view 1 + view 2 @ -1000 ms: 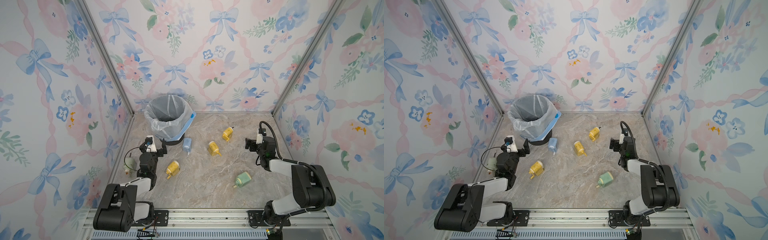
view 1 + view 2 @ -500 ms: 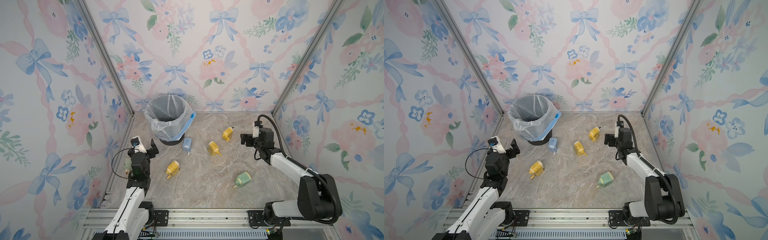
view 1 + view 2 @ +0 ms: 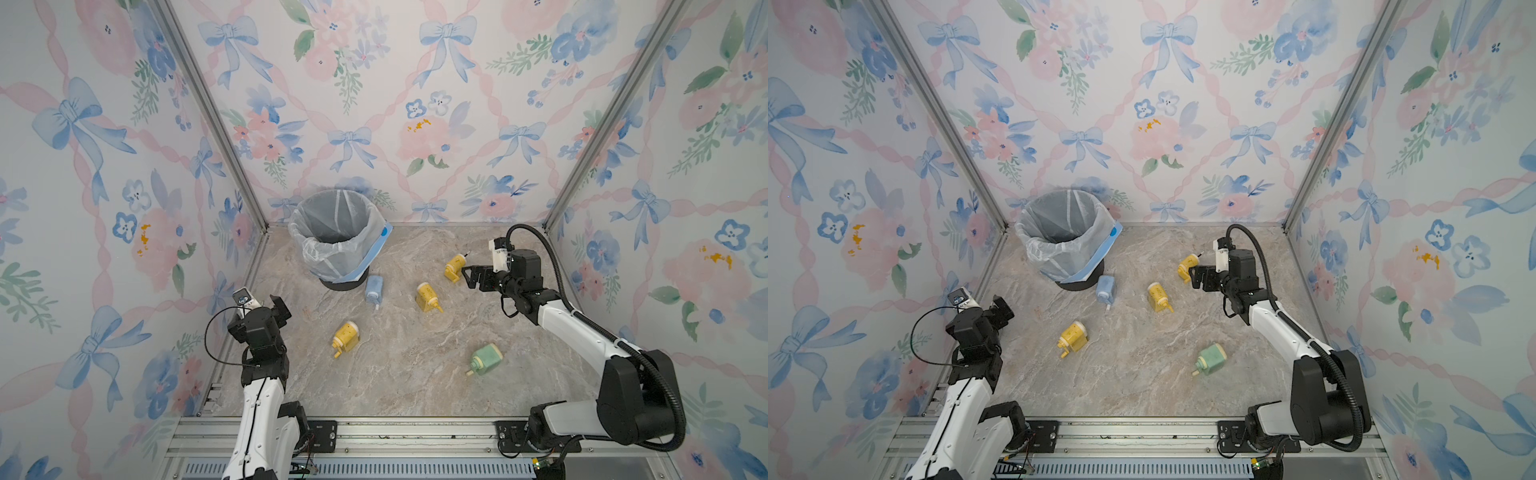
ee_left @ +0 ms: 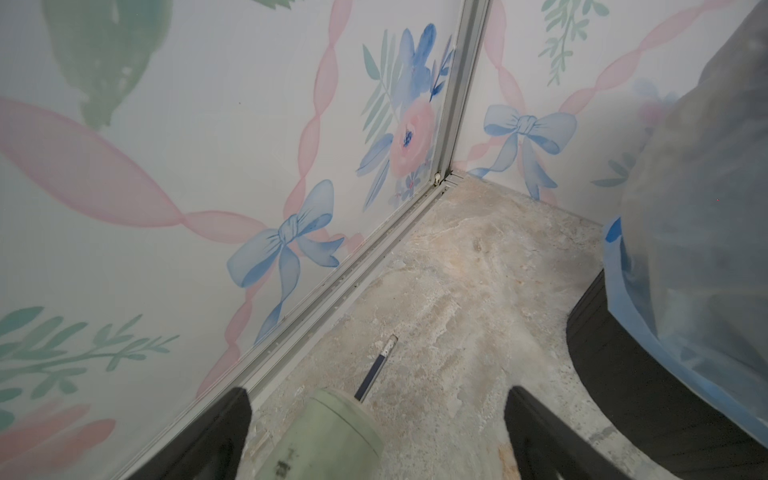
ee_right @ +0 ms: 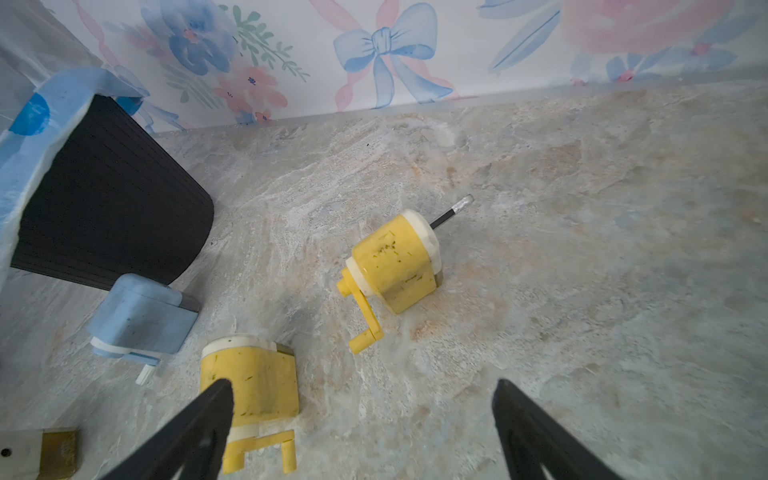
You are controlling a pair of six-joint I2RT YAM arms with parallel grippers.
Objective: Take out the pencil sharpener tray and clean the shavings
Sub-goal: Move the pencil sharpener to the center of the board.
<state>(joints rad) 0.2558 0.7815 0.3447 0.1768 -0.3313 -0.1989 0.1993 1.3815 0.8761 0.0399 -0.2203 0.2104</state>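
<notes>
**Workcell seen from above.** Your work surface is a beige, veined marble-look tabletop (image 3: 407, 386) enclosed by floral-printed walls. At 11 o'clock stands a round black ribbed bin (image 3: 344, 283), lined with a thin, crinkled clear plastic bag (image 3: 332, 232) edged in blue. The task's yellow pencil sharpener (image 3: 455, 266), at 1 o'clock, is a boxy matte plastic body with cream end caps. It has a yellow crank and a short black pencil stub (image 5: 451, 212) protruding, and dark flecks speckle its side (image 5: 395, 262). Your right gripper (image 3: 471, 277) sits at its 3 o'clock side with the jaws spread wide and holding nothing. The right wrist view shows the sharpener ahead of the black fingertips (image 5: 224, 388), clear of both. A second yellow sharpener (image 3: 428, 296) lies near the centre and a pale blue sharpener (image 3: 374, 289) lies just beside the bin. A third yellow sharpener (image 3: 345, 334) lies at 8 o'clock and a mint-green sharpener (image 3: 484, 359) at 4 o'clock. Your left gripper (image 3: 279, 309), at 9 o'clock by the wall, is likewise wide and empty. In the left wrist view a sage-green sharpener (image 4: 328, 432) lies between its fingers (image 4: 523, 407), touching neither.
</notes>
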